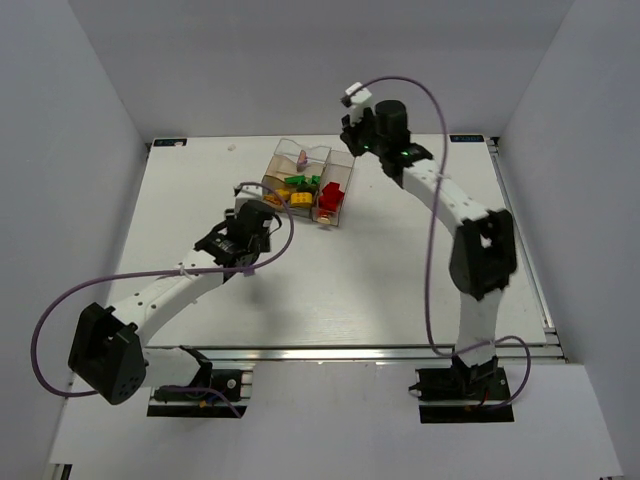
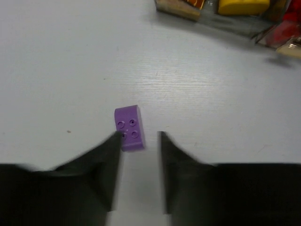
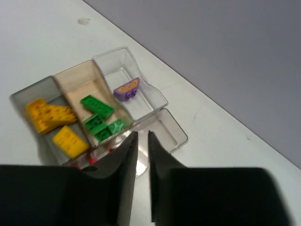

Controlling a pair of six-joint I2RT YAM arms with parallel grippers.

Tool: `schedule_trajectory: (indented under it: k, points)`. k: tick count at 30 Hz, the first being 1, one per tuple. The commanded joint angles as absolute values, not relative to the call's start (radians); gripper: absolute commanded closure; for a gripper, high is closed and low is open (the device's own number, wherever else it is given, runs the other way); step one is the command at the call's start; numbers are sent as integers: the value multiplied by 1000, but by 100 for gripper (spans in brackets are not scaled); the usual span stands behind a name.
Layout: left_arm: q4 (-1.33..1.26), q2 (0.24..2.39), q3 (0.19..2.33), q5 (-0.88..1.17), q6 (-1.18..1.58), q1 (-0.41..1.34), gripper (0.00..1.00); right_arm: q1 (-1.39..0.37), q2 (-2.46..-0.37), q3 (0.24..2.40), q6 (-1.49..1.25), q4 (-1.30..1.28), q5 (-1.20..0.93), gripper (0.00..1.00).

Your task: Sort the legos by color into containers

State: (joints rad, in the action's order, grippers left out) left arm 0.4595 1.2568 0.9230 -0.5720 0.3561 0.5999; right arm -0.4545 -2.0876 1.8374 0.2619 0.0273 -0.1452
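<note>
the left hand [image 2: 138,141], fingers parted, is reaching for the purple lego [image 2: 129,128] on the worktop [image 2: 70,70]; next it needs closing.

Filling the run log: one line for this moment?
left gripper: open, at purple lego | right gripper: nearly shut, empty, over box

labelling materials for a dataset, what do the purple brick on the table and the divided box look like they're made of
Purple brick: looks like opaque molded plastic with a smooth, slightly satin finish; crisp edges and round molded studs suggest it.
Divided box: seemingly clear rigid plastic, partly brownish-tinted and glossy; the bricks inside show through its walls, and its rims catch highlights.
</note>
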Motion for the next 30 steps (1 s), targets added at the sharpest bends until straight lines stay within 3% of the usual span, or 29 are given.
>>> schedule_trajectory:
  k: [1, 4, 6, 13, 19, 27, 30]
  points:
    - [584, 1293, 969, -548, 550, 592, 22, -416, -1832, 1654, 80, -87, -294, 74]
    - [623, 1345, 977, -543, 615, 542, 3, -382, -1628, 1479, 37, -135, -435, 33]
    - [611, 1374, 977, -499, 609, 519, 2, -371, -1560, 1363, 22, -146, -526, 24]
    - [594, 1472, 979, -370, 615, 439, 11, -333, -1306, 1054, -38, -48, -566, 28]
    - [561, 1546, 966, -284, 620, 400, 24, -287, -1172, 970, -21, 27, -554, 31]
    - [581, 1626, 985, -304, 646, 391, 39, -221, -1157, 943, -32, 29, -603, 32]
    - [580, 1618, 992, -314, 640, 391, 71, -207, -1152, 937, -32, 31, -620, 34]
